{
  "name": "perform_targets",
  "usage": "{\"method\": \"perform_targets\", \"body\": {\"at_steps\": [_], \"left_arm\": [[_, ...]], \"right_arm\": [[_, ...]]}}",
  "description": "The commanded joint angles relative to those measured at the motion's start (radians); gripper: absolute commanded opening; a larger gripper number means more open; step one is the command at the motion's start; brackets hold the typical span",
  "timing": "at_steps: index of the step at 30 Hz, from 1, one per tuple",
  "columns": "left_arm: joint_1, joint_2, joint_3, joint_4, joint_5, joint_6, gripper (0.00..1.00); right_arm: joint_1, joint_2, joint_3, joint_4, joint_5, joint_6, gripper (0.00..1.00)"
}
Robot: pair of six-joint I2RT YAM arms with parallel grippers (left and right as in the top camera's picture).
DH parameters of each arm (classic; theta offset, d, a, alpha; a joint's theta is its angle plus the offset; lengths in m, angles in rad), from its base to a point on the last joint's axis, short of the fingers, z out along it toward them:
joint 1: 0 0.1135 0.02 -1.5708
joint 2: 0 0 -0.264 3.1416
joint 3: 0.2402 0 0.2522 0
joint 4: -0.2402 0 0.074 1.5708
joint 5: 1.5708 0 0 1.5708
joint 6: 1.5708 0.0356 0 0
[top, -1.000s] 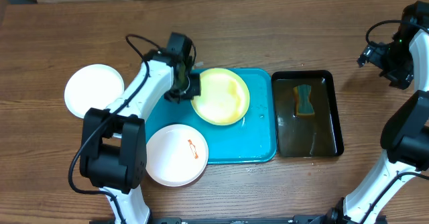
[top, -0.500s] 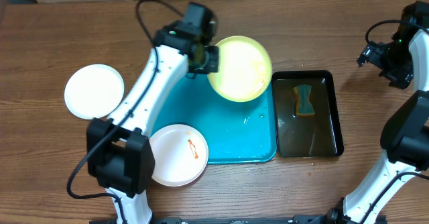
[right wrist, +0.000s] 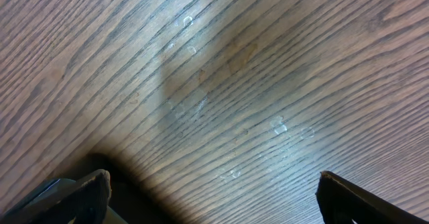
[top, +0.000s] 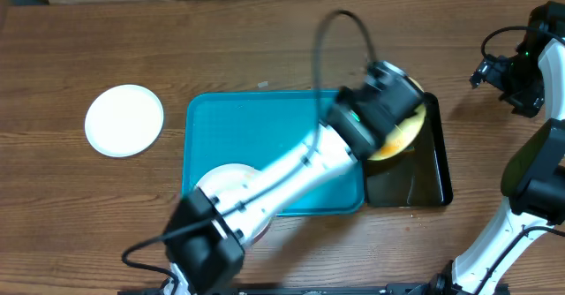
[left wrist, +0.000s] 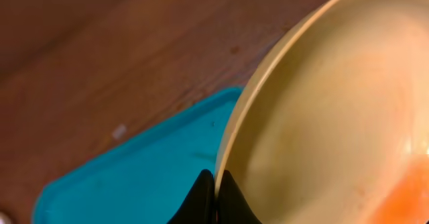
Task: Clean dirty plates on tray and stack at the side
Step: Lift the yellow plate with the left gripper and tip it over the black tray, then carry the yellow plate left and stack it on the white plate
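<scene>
Since the desk [top: 265, 48] fills everything, start there: blue tray [top: 256, 127] mid-frame, black tray [top: 437, 185] right beside it. Yellow plate [left wrist: 322, 117] is over the black tray, rim pinched in the left gripper [left wrist: 216, 196]. One white plate [top: 124, 120] far left, another white plate [top: 216, 178] at the blue tray's lower left. Right gripper [right wrist: 211, 180] is spread wide, upper right.

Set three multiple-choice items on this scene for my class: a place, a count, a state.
1. Where is the yellow plate? A over the black tray; B flat on the blue tray; C on bare table.
2. How many plates are white? A one; B two; C four.
3. The right gripper is: A open; B shut on a sponge; C shut on a plate.
1A, the left gripper holds it there; 2B, one white plate far left, another partly hidden; 3A, fingers apart, empty.
</scene>
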Motion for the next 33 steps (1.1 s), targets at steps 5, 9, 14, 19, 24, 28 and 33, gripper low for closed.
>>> {"method": "perform_targets", "body": {"at_steps": [5,9,14,19,24,28,33], "left_arm": [[-0.192,0.008,0.028,0.124,-0.537,0.146,0.04],[-0.237,0.008,0.028,0.242,-0.644,0.277,0.04],[-0.255,0.008,0.028,0.391,-0.689,0.44,0.04],[-0.256,0.008,0.028,0.452,-0.687,0.477,0.04],[-0.252,0.008,0.028,0.449,-0.684,0.436,0.04],[-0.245,0.008,0.028,0.364,-0.594,0.32,0.04],[-0.198,0.008,0.028,0.182,-0.317,0.09,0.04]], "right_arm": [[0.0,-0.009,0.022,0.001,0.002,-0.002,1.0],[0.0,-0.009,0.022,0.001,0.002,-0.002,1.0],[0.0,-0.009,0.022,0.001,0.002,-0.002,1.0],[0.0,-0.009,0.022,0.001,0.002,-0.002,1.0],[0.0,-0.009,0.022,0.001,0.002,-0.002,1.0],[0.0,-0.009,0.022,0.001,0.002,-0.002,1.0],[0.0,-0.009,0.022,0.001,0.002,-0.002,1.0]]}}
